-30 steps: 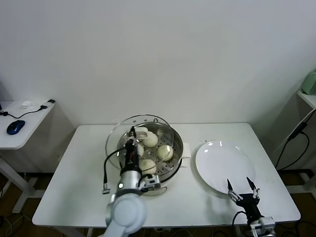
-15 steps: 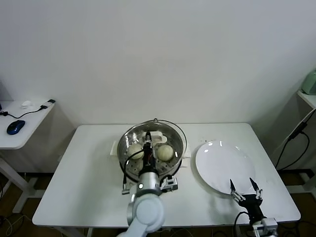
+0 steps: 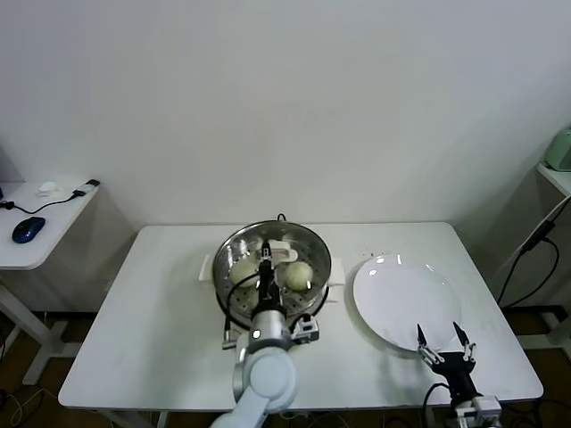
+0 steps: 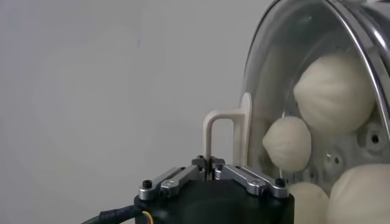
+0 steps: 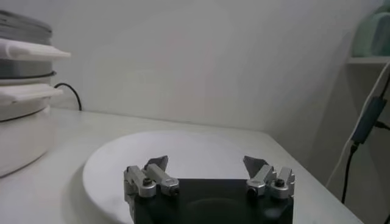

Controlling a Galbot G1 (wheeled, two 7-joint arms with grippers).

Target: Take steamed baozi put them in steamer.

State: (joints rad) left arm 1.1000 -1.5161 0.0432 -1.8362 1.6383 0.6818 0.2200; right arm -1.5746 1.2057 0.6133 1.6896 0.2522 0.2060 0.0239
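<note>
The steamer (image 3: 314, 297) stands mid-table, and several steamed baozi (image 3: 300, 274) lie in its basket. They show through the glass lid (image 3: 234, 252) that sits over the pot. My left gripper (image 3: 266, 265) is shut on the lid's white handle (image 4: 211, 137). In the left wrist view the gripper (image 4: 210, 168) pinches that handle, with the baozi (image 4: 334, 91) behind the glass (image 4: 277, 67). My right gripper (image 3: 443, 338) hangs open and holds nothing at the near edge of the white plate (image 3: 401, 294). In the right wrist view the gripper (image 5: 206, 163) is over the plate's rim (image 5: 109, 161).
The steamer's white base (image 5: 18, 131) lies left of the plate. A side table with a blue mouse (image 3: 28, 229) stands at the far left. At the right are a shelf with a green appliance (image 3: 560, 147) and a hanging cable (image 3: 532, 245).
My left gripper has carried the lid rightward from its tilted place at the steamer's left and brought it over the pot. The right gripper has shifted slightly to the right.
</note>
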